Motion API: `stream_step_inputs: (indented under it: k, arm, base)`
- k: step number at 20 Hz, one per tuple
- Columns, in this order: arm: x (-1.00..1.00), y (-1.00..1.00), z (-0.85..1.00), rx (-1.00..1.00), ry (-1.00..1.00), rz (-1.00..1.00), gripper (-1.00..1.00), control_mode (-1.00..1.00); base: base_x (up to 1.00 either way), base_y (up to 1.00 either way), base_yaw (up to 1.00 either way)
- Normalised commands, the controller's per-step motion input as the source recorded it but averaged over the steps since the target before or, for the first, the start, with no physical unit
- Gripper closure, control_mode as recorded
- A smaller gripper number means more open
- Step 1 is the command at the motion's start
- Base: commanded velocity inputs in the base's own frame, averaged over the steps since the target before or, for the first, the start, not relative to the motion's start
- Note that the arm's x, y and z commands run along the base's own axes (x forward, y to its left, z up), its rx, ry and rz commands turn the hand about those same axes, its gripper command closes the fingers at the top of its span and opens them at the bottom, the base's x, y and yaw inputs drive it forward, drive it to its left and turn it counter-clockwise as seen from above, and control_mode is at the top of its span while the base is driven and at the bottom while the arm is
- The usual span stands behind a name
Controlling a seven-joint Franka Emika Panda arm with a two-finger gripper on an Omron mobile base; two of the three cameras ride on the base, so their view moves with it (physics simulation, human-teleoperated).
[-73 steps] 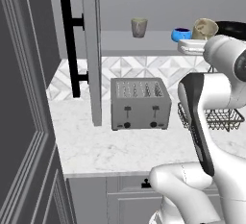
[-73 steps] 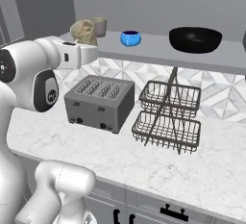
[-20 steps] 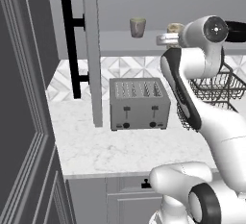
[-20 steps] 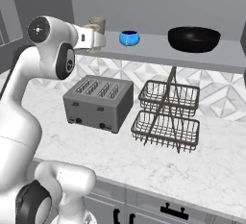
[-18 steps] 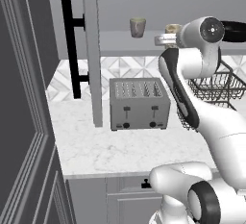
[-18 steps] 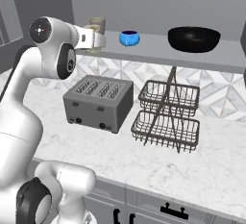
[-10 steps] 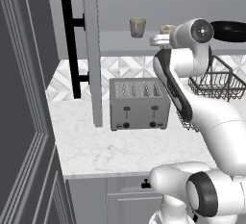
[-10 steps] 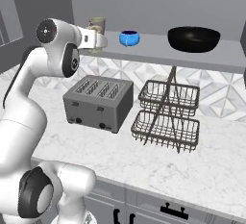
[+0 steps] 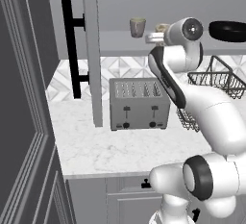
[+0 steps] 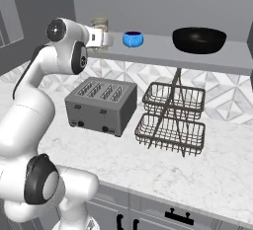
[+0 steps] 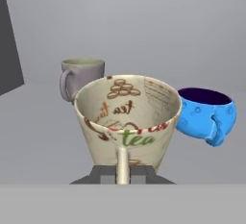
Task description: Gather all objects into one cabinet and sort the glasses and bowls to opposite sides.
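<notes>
Hand view: beige cup [image 11: 129,122] sits right against the jaws, handle between them; whether they grip, unclear.

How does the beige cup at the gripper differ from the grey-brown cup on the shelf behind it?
The beige cup is pale with brown and green print; the grey-brown cup is plain and dull. The beige cup is nearest the hand camera, just above the gripper, and flares wide; the grey-brown cup stands farther back on the shelf, with straighter walls. Both are upright, open-topped and have a handle.
</notes>
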Motion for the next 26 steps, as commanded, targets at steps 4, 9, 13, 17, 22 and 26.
stream_step_inputs:
  k: [4,9,13,17,22,26]
  arm:
    - [0.42,0.02,-0.02,0.00,0.00,0.00,1.00,-1.00]
    - [0.44,0.02,-0.06,0.00,0.00,0.00,1.00,-1.00]
    - [0.40,0.01,-0.07,0.00,0.00,0.00,1.00,-1.00]
    - [0.32,0.00,-0.06,0.00,0.00,0.00,1.00,-1.00]
    - [0.25,0.07,-0.06,0.00,0.00,0.00,-1.00,-1.00]
    - [0.08,0.04,-0.02,0.00,0.00,0.00,-1.00,-1.00]
  base:
    - [0.00,0.00,0.00]
    - [0.00,0.00,0.00]
    - [0.00,0.00,0.00]
    - [0.00,0.00,0.00]
    - [0.00,0.00,0.00]
    - [0.00,0.00,0.00]
